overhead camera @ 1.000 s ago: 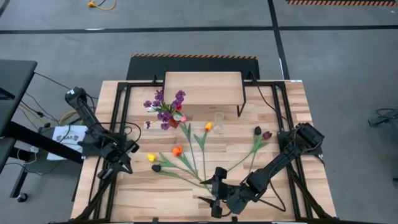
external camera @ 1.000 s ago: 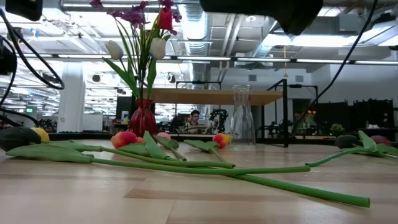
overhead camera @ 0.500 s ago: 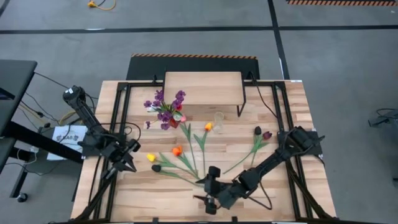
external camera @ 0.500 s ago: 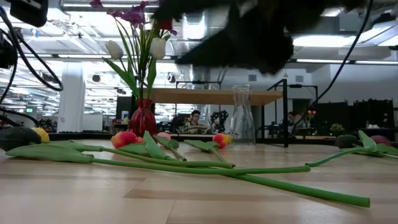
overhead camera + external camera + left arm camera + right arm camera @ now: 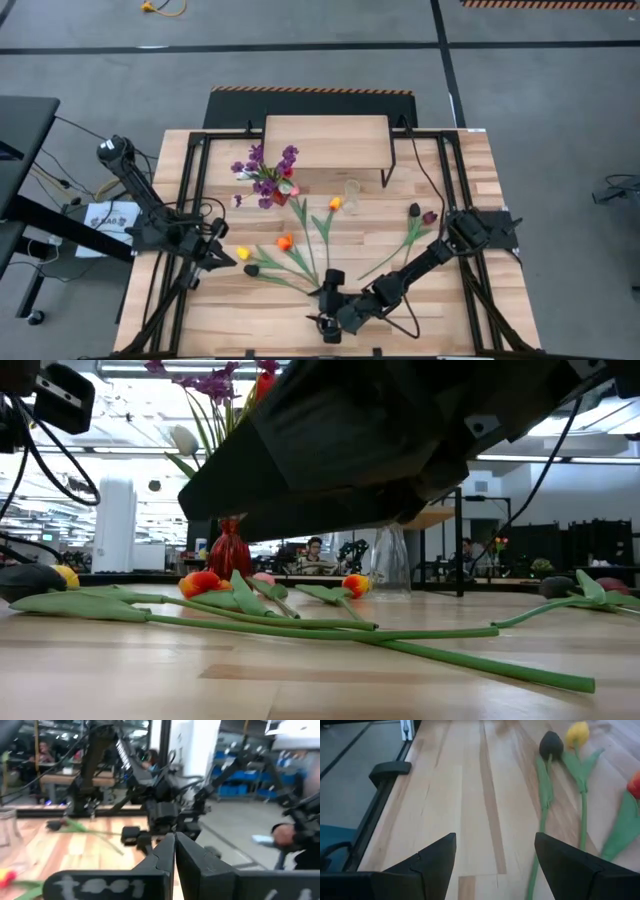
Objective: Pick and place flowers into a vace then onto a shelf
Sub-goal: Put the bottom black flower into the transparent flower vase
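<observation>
Right gripper (image 5: 322, 322) hung w/ fingers spread wide, low over the plank tabletop (image 5: 240, 315) by the loose green-stemmed tulips (image 5: 290, 255) lying mid-tabletop. Left gripper (image 5: 228, 258) sat pressed shut, empty, nr the yellow bloom. Stems looked light, bendy & prob slippery; best pinched mid-stem, not the soft heads.

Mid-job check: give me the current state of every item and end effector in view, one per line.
Red vase: upright, holding flowers.
Clear vase: upright, empty.
Loose tulips: lying flat on the table.
Shelf: nothing on it.
Left end effector: shut, empty.
Right end effector: open, low over the stem ends, empty.
</observation>
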Controlling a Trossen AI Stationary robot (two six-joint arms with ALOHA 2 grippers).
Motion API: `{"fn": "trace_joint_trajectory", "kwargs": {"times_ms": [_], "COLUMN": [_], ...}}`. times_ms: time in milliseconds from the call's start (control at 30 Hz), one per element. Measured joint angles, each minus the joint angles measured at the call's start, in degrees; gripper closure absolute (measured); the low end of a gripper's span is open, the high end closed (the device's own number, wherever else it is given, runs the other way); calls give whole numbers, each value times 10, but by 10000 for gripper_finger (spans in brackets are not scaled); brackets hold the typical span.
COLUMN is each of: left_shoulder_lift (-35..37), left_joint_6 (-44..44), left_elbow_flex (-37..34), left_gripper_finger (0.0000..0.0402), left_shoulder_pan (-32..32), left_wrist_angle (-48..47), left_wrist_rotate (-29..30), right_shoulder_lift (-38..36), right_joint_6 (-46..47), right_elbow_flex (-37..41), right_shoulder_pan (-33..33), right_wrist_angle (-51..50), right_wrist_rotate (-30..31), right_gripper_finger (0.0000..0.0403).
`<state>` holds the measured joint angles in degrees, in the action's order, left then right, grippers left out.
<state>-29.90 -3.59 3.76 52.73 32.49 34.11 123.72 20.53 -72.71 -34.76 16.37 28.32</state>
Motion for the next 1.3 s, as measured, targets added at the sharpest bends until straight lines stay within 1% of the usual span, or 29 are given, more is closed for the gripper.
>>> {"fn": "trace_joint_trajectory", "kwargs": {"times_ms": [133, 267, 467, 633, 800, 1000, 1200, 1300], "left_shoulder_lift": [-27, -59, -105, -129, -133, -133, -135, -150], "left_joint_6": [-37, -56, -57, -62, -79, -108, -138, -147], "left_elbow_flex": [36, 65, 84, 93, 93, 93, 93, 93], "left_gripper_finger": [400, 400, 400, 400, 400, 400, 400, 400], "left_shoulder_pan": [0, 0, 0, 0, 0, 0, 0, 0], "left_wrist_angle": [-80, -110, -114, -112, -112, -112, -111, -103], "left_wrist_rotate": [13, 11, 11, 11, 10, 2, -3, 14], "right_shoulder_lift": [0, 0, 2, 2, 2, 3, 2, 1], "right_joint_6": [0, 0, 3, 12, 15, 51, 72, 72], "right_elbow_flex": [0, -1, -1, -1, -1, -1, -3, -3], "right_shoulder_pan": [0, 0, 0, 1, 8, 22, 37, 39], "right_wrist_angle": [-1, -10, -10, -34, -50, -114, -145, -153], "right_wrist_rotate": [0, -14, -17, -28, -29, -31, -68, -82], "right_gripper_finger": [138, 138, 138, 138, 138, 138, 138, 138]}}
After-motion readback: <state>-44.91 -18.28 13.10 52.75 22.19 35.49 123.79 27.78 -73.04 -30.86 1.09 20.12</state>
